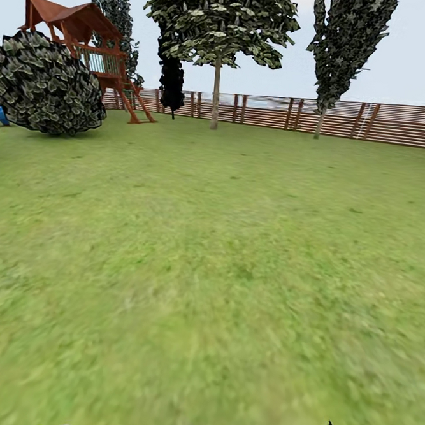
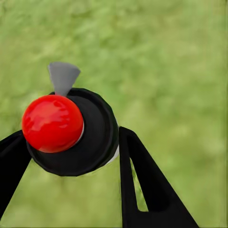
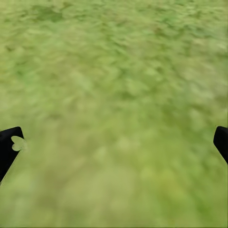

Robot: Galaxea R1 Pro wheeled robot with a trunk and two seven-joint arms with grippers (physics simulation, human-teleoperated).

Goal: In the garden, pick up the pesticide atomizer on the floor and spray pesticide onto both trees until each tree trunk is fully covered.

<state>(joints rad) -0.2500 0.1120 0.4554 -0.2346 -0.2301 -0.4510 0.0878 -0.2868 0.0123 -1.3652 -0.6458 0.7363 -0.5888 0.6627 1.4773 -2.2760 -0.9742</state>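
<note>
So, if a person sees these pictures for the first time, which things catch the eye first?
Probably the atomizer with its glossy red top, held between the left gripper's black fingers over blurry grass. In the head view, the wide lawn leads to a pale-trunked tree at the slatted fence, with a red-brown play tower far left.

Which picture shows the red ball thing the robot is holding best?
The left wrist view: the atomizer, with its red top, sits close up between the left gripper's black fingers. The head view looks over the lawn toward a tree; the right wrist view faces grass.
</note>
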